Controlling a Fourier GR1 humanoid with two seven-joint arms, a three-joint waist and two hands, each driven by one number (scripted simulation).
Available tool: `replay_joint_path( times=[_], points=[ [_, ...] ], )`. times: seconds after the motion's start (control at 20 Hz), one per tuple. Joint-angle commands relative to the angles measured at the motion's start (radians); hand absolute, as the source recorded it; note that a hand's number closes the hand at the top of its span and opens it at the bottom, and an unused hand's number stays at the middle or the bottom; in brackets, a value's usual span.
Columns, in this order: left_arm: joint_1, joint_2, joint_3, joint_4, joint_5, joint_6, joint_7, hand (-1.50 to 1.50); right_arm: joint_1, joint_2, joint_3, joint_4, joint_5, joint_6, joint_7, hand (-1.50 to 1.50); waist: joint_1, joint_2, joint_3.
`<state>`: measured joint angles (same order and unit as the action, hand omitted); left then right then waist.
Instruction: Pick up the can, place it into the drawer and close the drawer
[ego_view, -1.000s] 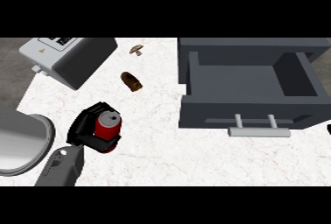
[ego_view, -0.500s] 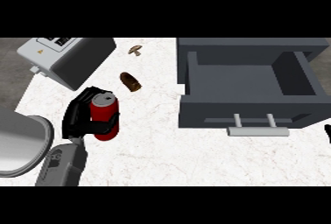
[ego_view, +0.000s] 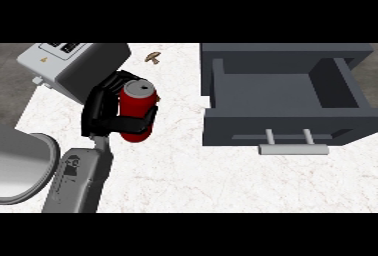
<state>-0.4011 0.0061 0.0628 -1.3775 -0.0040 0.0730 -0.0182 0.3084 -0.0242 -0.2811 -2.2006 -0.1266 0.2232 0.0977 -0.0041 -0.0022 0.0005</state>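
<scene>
Lifting red can (ego_view: 140, 106) higher and nearer toaster (ego_view: 74, 67) than before, curling left hand (ego_view: 100, 107) round it, left of open drawer (ego_view: 280, 129).

One can (ego_view: 139, 106), one drawer (ego_view: 244, 125), one toaster (ego_view: 70, 62), one brown morsel (ego_view: 153, 56) (kind unclear), one left hand (ego_view: 100, 107)

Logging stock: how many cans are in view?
1. The red can sits in the left hand, fingers curled round it, left of the open drawer. No other shows; the drawer's back is hidden.
</scene>
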Motion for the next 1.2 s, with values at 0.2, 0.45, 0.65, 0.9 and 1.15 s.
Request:
replay_joint_path(
  times=[0.2,0.45,0.65,0.9,1.15],
  points=[
    [-0.209,-0.006,-0.113,-0.081,-0.013,0.125,0.258,1.50,-0.029,0.003,-0.009,-0.012,0.006,-0.016,0.038,-1.50,-0.001,0.001,0.000],
    [-0.352,-0.006,-0.255,0.041,-0.023,0.282,0.248,1.50,-0.073,0.007,0.024,0.016,0.040,-0.039,0.030,-1.50,-0.007,0.003,0.000],
    [-0.529,-0.006,-0.185,0.173,0.015,0.269,0.264,1.50,-0.001,0.024,0.031,0.005,0.037,-0.011,-0.012,-1.50,-0.014,0.004,0.000],
    [-0.681,-0.006,-0.276,0.287,0.069,0.414,0.298,1.50,0.000,0.012,0.007,0.005,0.017,0.004,-0.007,-1.50,-0.021,0.005,0.000],
    [-0.759,-0.006,-0.272,0.333,0.094,0.404,0.317,1.50,-0.070,-0.046,-0.074,0.050,-0.048,0.002,0.023,-1.50,-0.012,0.003,0.000]
  ],
)
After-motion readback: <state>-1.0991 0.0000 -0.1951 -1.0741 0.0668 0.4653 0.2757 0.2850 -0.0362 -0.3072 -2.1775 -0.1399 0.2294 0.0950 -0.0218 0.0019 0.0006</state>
